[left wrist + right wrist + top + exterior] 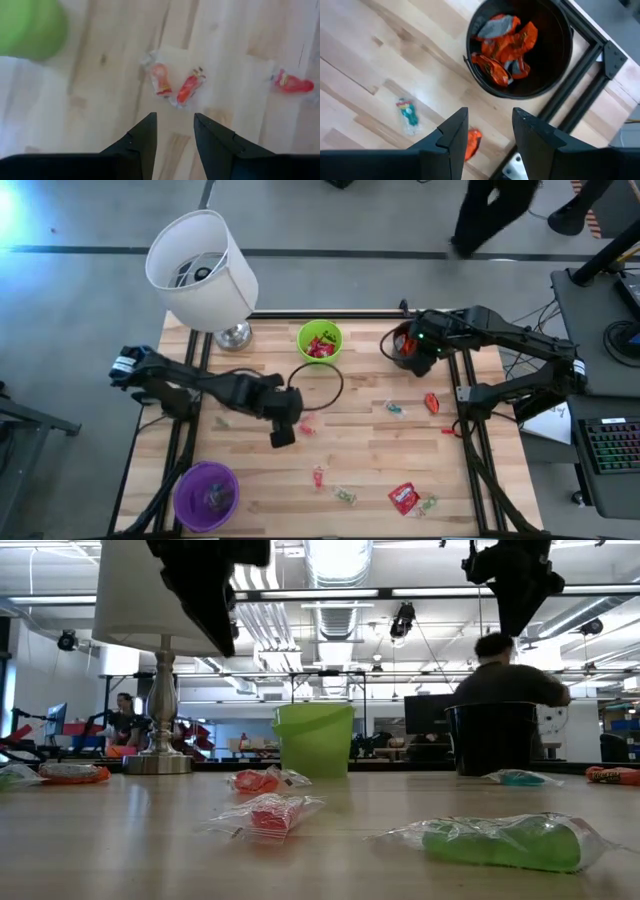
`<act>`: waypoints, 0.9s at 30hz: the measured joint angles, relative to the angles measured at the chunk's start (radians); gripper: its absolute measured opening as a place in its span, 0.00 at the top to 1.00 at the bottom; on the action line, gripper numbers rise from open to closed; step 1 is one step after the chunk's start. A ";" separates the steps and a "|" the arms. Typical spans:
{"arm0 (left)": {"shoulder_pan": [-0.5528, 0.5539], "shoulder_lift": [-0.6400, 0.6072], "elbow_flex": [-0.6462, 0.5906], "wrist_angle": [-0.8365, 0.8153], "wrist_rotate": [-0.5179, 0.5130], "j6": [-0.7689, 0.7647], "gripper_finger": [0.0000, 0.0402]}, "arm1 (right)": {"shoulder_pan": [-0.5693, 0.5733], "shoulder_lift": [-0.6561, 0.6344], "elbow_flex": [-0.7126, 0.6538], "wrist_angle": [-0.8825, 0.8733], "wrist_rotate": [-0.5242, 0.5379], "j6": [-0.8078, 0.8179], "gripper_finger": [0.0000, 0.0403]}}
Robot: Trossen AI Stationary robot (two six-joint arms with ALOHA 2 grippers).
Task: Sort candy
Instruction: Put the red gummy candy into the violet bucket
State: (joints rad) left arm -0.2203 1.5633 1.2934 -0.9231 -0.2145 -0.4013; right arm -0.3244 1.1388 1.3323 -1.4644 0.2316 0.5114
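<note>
- Lamp (205,270): its shade hides part of the table's (370,450) far left corner.
- Black cup (520,47), half under the right gripper (415,350) in the high view, holds orange wrappers.
- Left gripper (172,135): fingers apart, empty, above a clear-wrapped red candy (172,85) near mid-table.
- Right gripper's fingers are apart, empty.

The left gripper (173,132) hangs above mid-table (370,450), fingers parted and empty. The right gripper (489,127) hovers over the table's far right corner, also parted and empty.
</note>
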 joint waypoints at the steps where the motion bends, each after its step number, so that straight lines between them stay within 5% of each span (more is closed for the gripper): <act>1: 0.014 0.011 0.000 0.001 0.025 0.023 0.72 | 0.000 -0.002 0.000 -0.008 0.000 -0.006 0.64; 11: 0.079 0.164 0.000 0.072 0.253 0.170 0.70 | 0.000 -0.037 0.000 -0.016 -0.001 -0.040 0.64; 27: 0.084 0.293 0.021 0.165 0.260 0.322 0.69 | 0.000 -0.084 0.000 -0.022 -0.030 0.058 0.64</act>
State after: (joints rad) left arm -0.1367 1.8565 1.3144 -0.7580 0.0456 -0.0796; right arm -0.3244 1.0550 1.3319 -1.4868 0.2016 0.5697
